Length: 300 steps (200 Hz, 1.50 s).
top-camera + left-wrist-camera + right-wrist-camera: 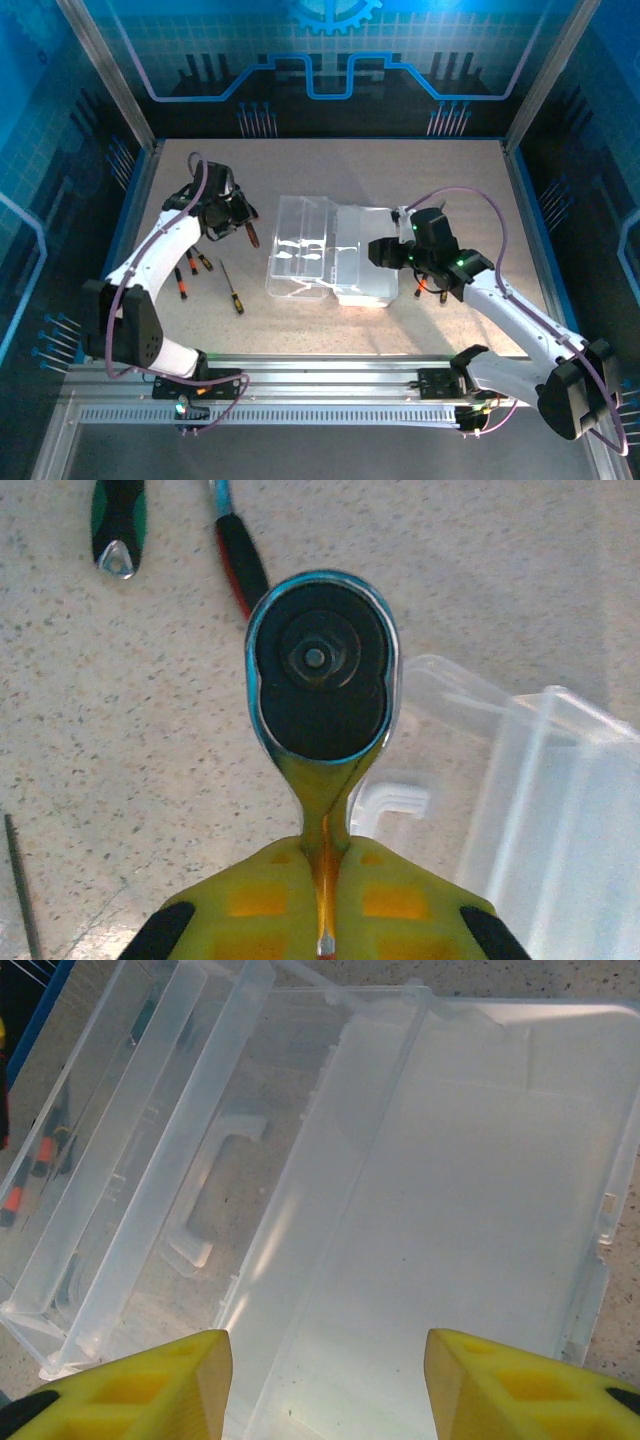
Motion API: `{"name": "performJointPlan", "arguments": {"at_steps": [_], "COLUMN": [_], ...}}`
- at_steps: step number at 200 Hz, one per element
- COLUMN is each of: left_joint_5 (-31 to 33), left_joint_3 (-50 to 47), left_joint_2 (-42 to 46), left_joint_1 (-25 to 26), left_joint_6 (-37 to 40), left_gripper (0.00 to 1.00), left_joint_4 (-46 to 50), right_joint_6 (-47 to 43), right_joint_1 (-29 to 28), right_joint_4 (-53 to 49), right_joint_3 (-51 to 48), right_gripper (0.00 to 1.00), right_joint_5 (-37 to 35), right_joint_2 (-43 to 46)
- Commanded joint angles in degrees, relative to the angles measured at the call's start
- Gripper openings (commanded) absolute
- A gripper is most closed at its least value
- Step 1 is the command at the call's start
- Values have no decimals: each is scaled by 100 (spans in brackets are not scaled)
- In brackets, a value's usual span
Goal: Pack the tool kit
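Observation:
The tool kit's clear plastic case point(325, 255) lies open mid-table, its lid point(480, 1210) spread flat to the left and its moulded handle point(215, 1190) visible through the plastic. My left gripper point(325, 850) hangs left of the case point(560, 810), shut on the thin neck of a ratchet tool point(320, 665) with a round black head and shiny rim. In the top view the left gripper point(228, 215) carries that tool point(250, 236) above the table. My right gripper point(325, 1360) is open over the base tray with nothing between its fingers; in the top view the right gripper point(385, 250) is at the case's right half.
Loose screwdrivers point(180, 285) point(197, 262) point(232, 290) lie on the table left of the case. A green-and-black handle point(118, 525) and a red-and-black handle point(242, 565) lie beyond the held tool. A small orange item point(425, 287) sits under the right arm. Frame posts stand at the table's sides.

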<state>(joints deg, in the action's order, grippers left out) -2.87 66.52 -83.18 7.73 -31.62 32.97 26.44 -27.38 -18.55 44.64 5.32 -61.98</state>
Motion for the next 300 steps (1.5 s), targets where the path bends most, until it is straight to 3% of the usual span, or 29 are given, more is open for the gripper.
{"name": "performJointPlan", "arguments": {"at_steps": [1, 51, 101, 149, 204, 252, 286, 291, 300], "left_joint_5": [-30, -250, -473, -487, -658, -825, -447, -272, 18], "left_joint_3": [348, 702, 681, 560, 308, 214, 437, 483, 482], "left_joint_2": [331, 405, 346, 338, 339, 352, 771, 911, 1197], "left_joint_1": [141, 763, 1409, 1727, 1767, 1774, 1716, 1703, 1686], "left_joint_6": [-99, -399, -848, -1098, -1303, -1281, -778, -660, -434], "left_gripper": [0, 0, 0, 0, 0, 0, 72, 90, 99], "left_joint_4": [180, 75, -335, -664, -1017, -1139, -725, -576, -418], "right_joint_6": [-109, -291, -408, 70, 372, 714, 768, 720, 673], "right_joint_1": [-99, -633, -1266, -1393, -1398, -1396, -1360, -1348, -1323], "right_joint_4": [105, 560, 978, 1261, 1339, 1640, 1702, 1662, 1593], "right_joint_3": [188, 538, 1633, 2303, 2517, 2291, 1912, 1854, 1696], "right_gripper": [54, 61, 71, 70, 51, 17, 13, 13, 13], "right_joint_5": [152, 709, 1102, 1384, 1392, 1094, 845, 829, 727], "right_joint_2": [-33, -492, -1572, -2558, -3014, -2900, -2568, -2481, -2284]}}
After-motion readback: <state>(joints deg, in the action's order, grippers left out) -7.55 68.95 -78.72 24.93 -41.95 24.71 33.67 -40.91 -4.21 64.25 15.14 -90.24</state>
